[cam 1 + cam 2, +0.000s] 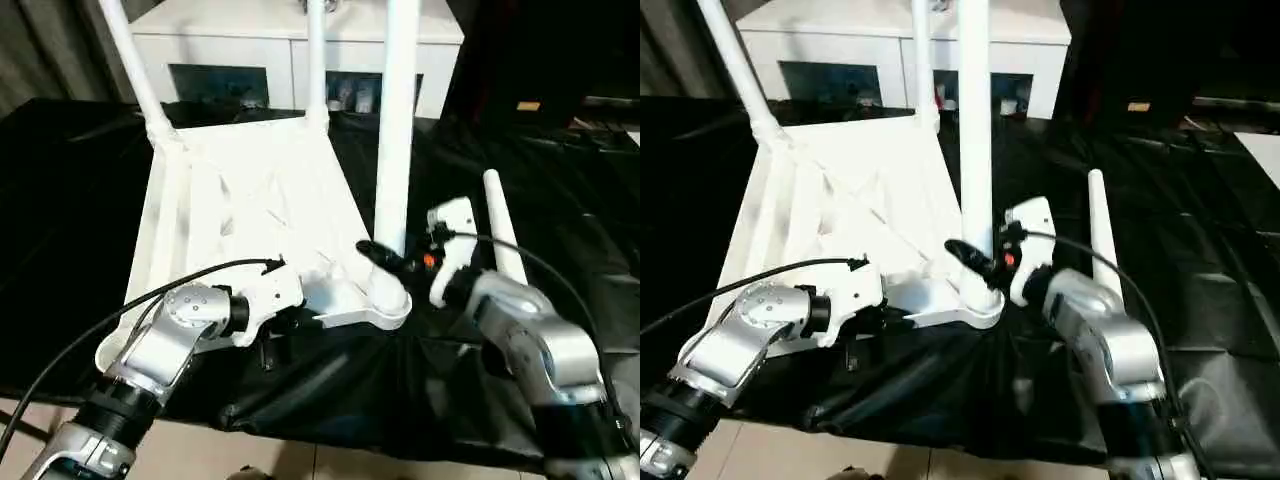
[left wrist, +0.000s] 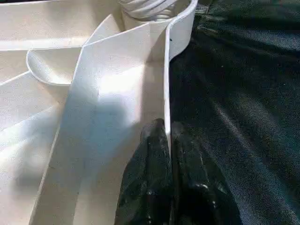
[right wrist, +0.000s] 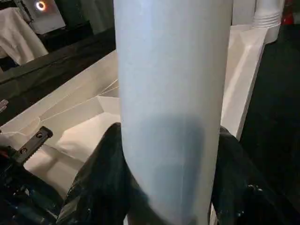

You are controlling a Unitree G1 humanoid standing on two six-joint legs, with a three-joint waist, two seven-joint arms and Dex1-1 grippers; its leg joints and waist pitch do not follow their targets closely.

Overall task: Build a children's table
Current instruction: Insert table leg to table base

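The white tabletop (image 1: pixel 240 200) lies upside down on a black cloth, ribbed underside up. Three white legs stand in its corner sockets: one at the far left (image 1: pixel 135 70), one at the far right (image 1: pixel 317 60) and one at the near right (image 1: pixel 395 130). A loose leg (image 1: pixel 503 235) lies on the cloth to the right. My left gripper (image 2: pixel 168 136) is shut on the tabletop's thin near rim (image 2: pixel 166 84). Low on the near right leg (image 3: pixel 171 93), my right gripper (image 1: pixel 385 262) is closed, with a black finger (image 3: pixel 101 178) on each side.
A white cabinet (image 1: pixel 290 40) with glass-fronted shelves stands behind the table. The black cloth (image 1: pixel 560 200) covers the work surface and hangs over its near edge, with pale floor below. A black cable (image 1: pixel 90 330) runs along my left forearm.
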